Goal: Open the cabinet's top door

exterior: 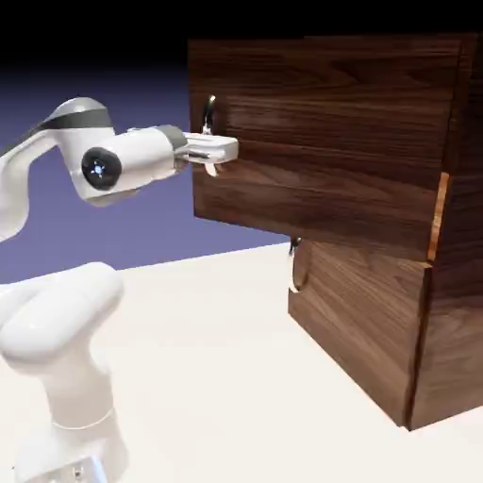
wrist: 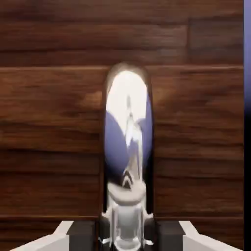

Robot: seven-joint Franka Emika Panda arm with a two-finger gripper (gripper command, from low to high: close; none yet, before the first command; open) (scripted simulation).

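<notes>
Two fingers (wrist: pixel 82 236) of the gripper (exterior: pixel 224 149) are closed on the handle (wrist: pixel 128 132), one to each side, with only the handle's width between them; the top door (exterior: pixel 321 141) stands ajar, its panel swung out past the lower one (exterior: pixel 358 325) on the cabinet (exterior: pixel 458 311). The step in hand, I judge, is drawing the door wider; best to pull along the hinge's arc rather than straight back, turning the wrist with the panel so that the pads stay square to the handle; slow and even should do, since a polished curve like this could slip or twist if dragged sideways. The exterior view shows how far the panel juts out and the lighter edge near the hinge side; the hand view shows the grip, which the hand mostly hides outside.
</notes>
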